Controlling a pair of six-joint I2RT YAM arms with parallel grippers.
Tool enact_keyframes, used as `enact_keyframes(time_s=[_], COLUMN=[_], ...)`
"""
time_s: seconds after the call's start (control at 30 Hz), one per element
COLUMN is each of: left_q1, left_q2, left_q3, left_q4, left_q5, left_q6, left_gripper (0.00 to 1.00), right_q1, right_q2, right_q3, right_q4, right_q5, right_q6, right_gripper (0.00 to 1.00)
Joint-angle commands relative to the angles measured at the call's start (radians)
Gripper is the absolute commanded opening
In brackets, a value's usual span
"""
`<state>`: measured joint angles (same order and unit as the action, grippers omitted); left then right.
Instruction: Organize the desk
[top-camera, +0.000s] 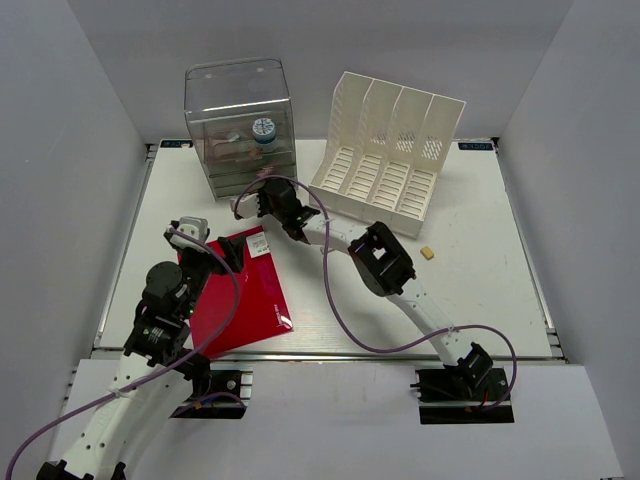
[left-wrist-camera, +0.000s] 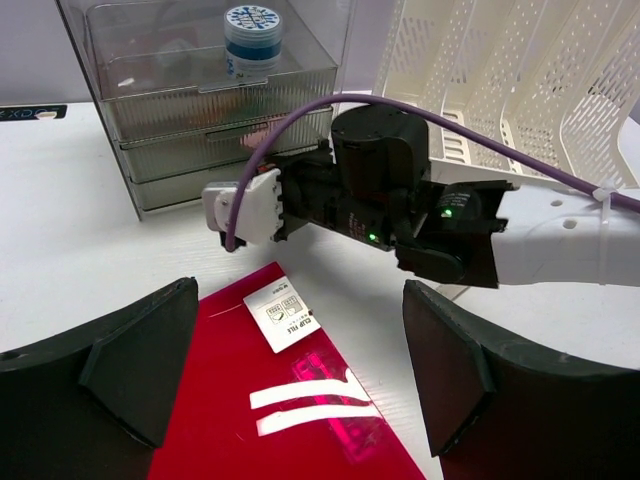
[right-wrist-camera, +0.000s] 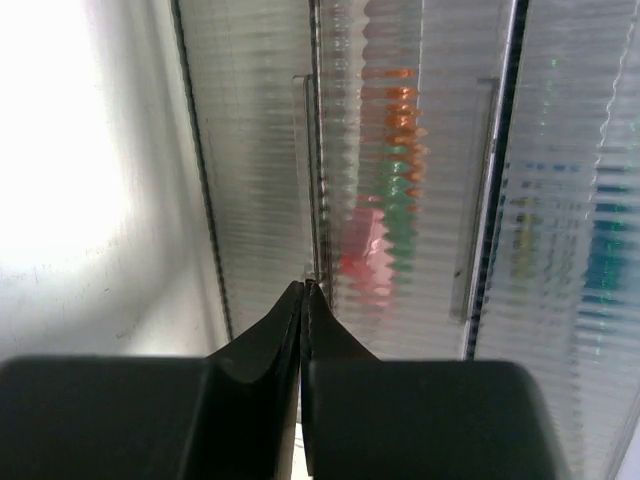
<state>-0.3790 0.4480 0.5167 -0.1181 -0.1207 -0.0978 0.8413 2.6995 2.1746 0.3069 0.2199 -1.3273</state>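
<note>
Lower left, left hand (left-wrist-camera: 300, 310) gaping empty above red folder (top-camera: 250, 290); upper centre, right hand (right-wrist-camera: 303, 290) pinched shut, seemingly empty, against drawer box (top-camera: 238, 110). Seemingly barely begun: folder, tan block (top-camera: 428, 253) loose on table (top-camera: 470, 290) filling mid-frame.

the large flat white rectangular tabletop (top-camera: 470, 290) is edged with silver aluminium rails. a glossy red flat plastic folder (top-camera: 260, 302) is marked with a small white paper label (left-wrist-camera: 282, 313), printed in black. the clear plastic drawer box (top-camera: 238, 110) is covered with fine ribs, and orange, green, pink and blue shades are blurred behind them. a small round jar (left-wrist-camera: 252, 35) is capped with a blue and white patterned lid. the white plastic file rack (top-camera: 385, 165) is pierced with rows of slots. a thin purple cable (top-camera: 340, 320) and a small tan block (top-camera: 428, 253) are also seen.
</note>
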Motion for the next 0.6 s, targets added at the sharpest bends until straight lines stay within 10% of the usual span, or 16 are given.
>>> enact_keyframes(time_s=[0.0, 0.17, 0.33, 0.57], left_q1=[0.005, 0.005, 0.005, 0.005], left_q2=[0.000, -0.002, 0.004, 0.115], left_q3=[-0.007, -0.010, -0.014, 0.002], left_q4=[0.020, 0.021, 0.024, 0.020], left_q5=[-0.013, -0.022, -0.013, 0.059], left_q6=[-0.005, -0.010, -0.016, -0.042], left_gripper=[0.92, 0.93, 0.94, 0.94], right_q1=[-0.019, -0.004, -0.025, -0.128], right_q2=[-0.122, -0.416, -0.562, -0.792], right_q3=[-0.098, -0.326, -0.218, -0.171], right_q4=[0.112, -0.124, -0.540, -0.902], right_q5=[-0.072, -0.283, -0.364, -0.459], right_q6=[0.020, 0.245, 0.541, 0.861], right_gripper=[0.00, 0.00, 0.45, 0.66])
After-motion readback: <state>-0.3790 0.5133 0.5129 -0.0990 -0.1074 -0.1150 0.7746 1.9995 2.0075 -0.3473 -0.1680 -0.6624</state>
